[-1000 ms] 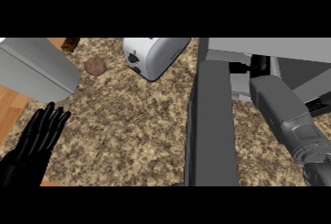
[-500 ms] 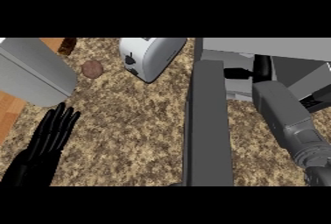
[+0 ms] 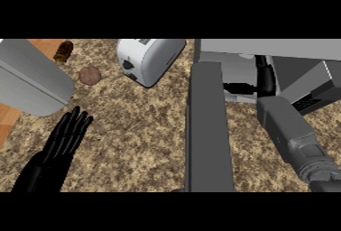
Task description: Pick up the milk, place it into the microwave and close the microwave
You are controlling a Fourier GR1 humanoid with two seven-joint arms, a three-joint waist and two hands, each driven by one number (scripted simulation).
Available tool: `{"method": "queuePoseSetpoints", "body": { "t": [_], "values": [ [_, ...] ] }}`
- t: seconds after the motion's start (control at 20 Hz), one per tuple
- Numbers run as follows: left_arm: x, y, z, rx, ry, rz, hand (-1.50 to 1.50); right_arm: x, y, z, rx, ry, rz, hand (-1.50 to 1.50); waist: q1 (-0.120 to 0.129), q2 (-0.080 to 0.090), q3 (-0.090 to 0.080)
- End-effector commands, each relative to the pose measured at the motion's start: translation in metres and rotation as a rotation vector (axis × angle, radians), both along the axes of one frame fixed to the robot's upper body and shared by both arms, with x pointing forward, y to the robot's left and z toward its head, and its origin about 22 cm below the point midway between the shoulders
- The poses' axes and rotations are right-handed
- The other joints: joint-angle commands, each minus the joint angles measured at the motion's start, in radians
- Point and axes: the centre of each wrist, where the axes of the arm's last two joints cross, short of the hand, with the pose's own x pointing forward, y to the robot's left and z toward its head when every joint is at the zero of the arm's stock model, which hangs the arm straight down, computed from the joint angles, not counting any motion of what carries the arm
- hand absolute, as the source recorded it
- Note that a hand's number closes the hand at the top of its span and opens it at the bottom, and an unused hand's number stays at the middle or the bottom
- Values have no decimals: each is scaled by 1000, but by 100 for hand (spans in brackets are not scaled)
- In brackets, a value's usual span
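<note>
**Right arm reaches into the open microwave; left hand moves right, held open**

The microwave (image 3: 266, 49) stands at the far right of the speckled counter (image 3: 140, 135), its door (image 3: 209, 131) swung open and seen edge-on as a long grey slab running from far to near. The right forearm (image 3: 290, 131) runs from the near right into the cavity, where the black right hand (image 3: 263, 81) shows mostly as dark shapes; whether its fingers are curled round anything cannot be told. The milk cannot be made out, so its place, long axis and heading cannot be told.

The left hand (image 3: 66, 135) is at the near left, fingers straight and close together, pointing far.

A toaster (image 3: 148, 59) sits left of the door at the far edge. A small brown lump (image 3: 89, 75) lies further left, a darker brown thing (image 3: 64, 50) beyond it. A large grey object (image 3: 30, 79) fills the far left corner.
</note>
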Motion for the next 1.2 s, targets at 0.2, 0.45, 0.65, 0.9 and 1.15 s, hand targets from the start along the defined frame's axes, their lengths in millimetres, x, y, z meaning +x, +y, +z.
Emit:
{"method": "queuePoseSetpoints", "body": {
  "t": [0.2, 0.45, 0.65, 0.9, 1.15],
  "values": [
    [19, -19, -11, 9, 54, -76, -150, -23, 2, -34, 143, 8, 128, -150, -43, -17, -2],
    [29, -27, -21, 77, 71, -184, -150, -49, -6, -64, 196, 3, 146, -150, -67, -27, -3],
    [25, -24, -37, 133, 75, -280, 150, -47, 11, -64, 187, -11, 151, -150, -74, -35, -4],
    [46, -50, -38, 179, 93, -301, 150, -68, -20, -78, 209, -36, 203, -150, -93, -41, -5],
    [64, -69, -55, 238, 100, -292, 150, -94, -14, -97, 209, -21, 204, -150, -115, -47, -6]
  ]
}}
